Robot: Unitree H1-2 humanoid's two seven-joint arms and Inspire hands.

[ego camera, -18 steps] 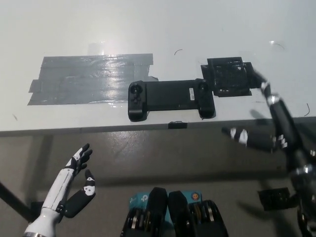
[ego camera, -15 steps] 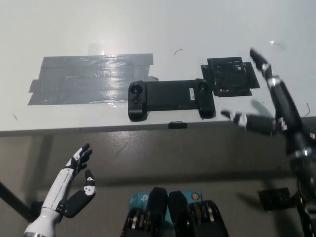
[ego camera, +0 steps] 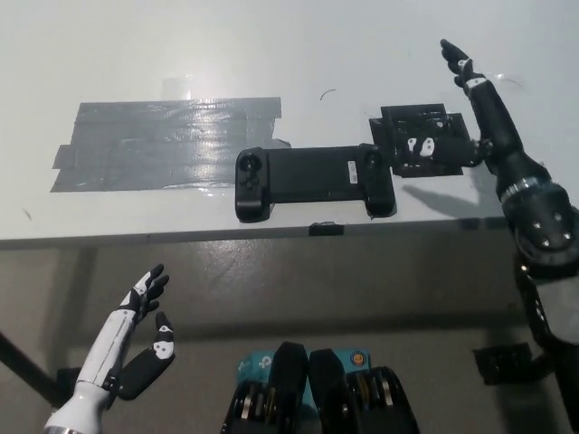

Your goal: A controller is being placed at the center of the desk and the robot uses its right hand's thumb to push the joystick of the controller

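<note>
A black controller (ego camera: 312, 180) lies flat near the white desk's front edge, with one joystick (ego camera: 251, 166) at its left end and another (ego camera: 370, 161) at its right end. My black right hand (ego camera: 475, 117) hovers open over the desk just right of the controller, fingers stretched away from me. Its thumb (ego camera: 423, 146) points left, a short gap from the right joystick, over a black taped patch. My white left hand (ego camera: 137, 339) rests open below the desk edge at the lower left.
A wide strip of grey tape (ego camera: 163, 145) covers the desk left of the controller. A black taped square (ego camera: 421, 140) sits just right of it. The desk's front edge (ego camera: 181, 237) runs across the middle of the picture.
My right hand has moved forward over the desk, bringing its thumb close to the controller's right end. The left hand stays put.
</note>
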